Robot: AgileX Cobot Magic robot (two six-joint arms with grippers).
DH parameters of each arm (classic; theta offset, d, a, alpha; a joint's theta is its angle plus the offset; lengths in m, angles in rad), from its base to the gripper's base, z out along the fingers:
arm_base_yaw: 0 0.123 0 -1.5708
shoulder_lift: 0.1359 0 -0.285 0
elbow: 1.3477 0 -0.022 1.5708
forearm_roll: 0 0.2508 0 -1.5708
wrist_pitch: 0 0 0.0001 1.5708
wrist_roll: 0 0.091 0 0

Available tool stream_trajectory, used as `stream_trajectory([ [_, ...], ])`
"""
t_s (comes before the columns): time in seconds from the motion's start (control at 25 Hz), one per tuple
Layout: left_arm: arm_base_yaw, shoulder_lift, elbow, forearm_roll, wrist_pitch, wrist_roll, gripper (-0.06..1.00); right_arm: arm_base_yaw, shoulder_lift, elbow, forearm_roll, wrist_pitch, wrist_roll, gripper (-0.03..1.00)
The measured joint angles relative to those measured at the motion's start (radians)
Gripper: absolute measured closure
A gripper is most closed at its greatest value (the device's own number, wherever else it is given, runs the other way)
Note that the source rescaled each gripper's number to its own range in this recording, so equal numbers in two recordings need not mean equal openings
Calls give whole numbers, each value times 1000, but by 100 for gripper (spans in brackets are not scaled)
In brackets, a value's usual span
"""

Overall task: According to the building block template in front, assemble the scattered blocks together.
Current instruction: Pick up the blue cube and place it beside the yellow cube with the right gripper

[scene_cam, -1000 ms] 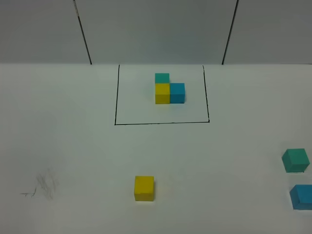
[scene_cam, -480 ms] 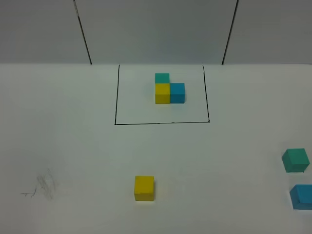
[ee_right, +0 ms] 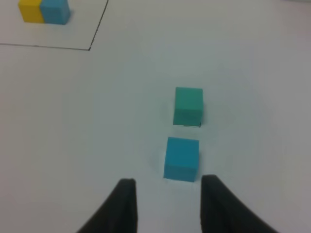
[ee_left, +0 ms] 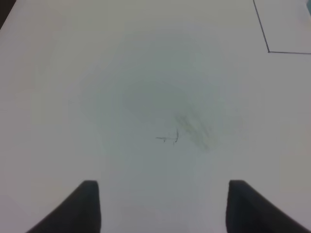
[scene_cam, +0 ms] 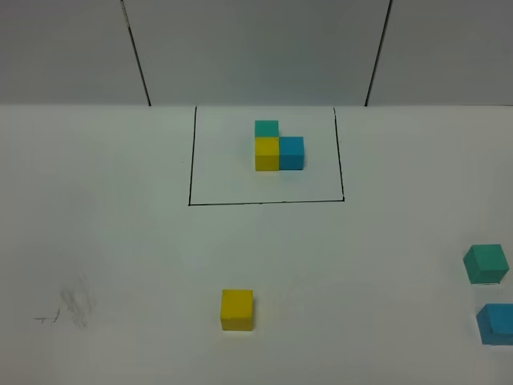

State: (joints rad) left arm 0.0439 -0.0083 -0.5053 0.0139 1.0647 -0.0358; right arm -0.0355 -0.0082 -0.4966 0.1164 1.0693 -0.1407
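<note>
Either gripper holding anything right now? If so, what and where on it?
Nothing is held. The left gripper and right gripper show only bare white table between their jaws; the blue matte cube lies just ahead of the right one, untouched.

The surface (scene_cam: 120, 241) lay open across the left and middle; the yellow block (scene_cam: 237, 310) stood alone near the front, free on every side; at the right edge the teal block (scene_cam: 486, 264) and blue block (scene_cam: 497, 323) stood close, a narrow gap between them; the building block template (scene_cam: 276, 148) blocked the far middle inside its black-line rectangle (scene_cam: 264, 202).
</note>
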Motion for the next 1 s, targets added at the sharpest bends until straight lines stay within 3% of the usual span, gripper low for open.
stream_trajectory([
  [0.12, 0, 0, 0, 0, 0, 0, 76, 0, 2, 0, 0, -3, 24, 96],
  [0.28, 0, 0, 0, 0, 0, 0, 80, 0, 133, -22, 11, -16, 49, 88],
  [0.44, 0, 0, 0, 0, 0, 0, 83, 0, 393, -64, 15, -99, -15, 71],
  [0.76, 0, 0, 0, 0, 0, 0, 84, 0, 935, -91, 0, -267, -75, 22],
  [1.0, 0, 0, 0, 0, 0, 0, 84, 0, 1209, -101, -5, -381, -57, 16],
])
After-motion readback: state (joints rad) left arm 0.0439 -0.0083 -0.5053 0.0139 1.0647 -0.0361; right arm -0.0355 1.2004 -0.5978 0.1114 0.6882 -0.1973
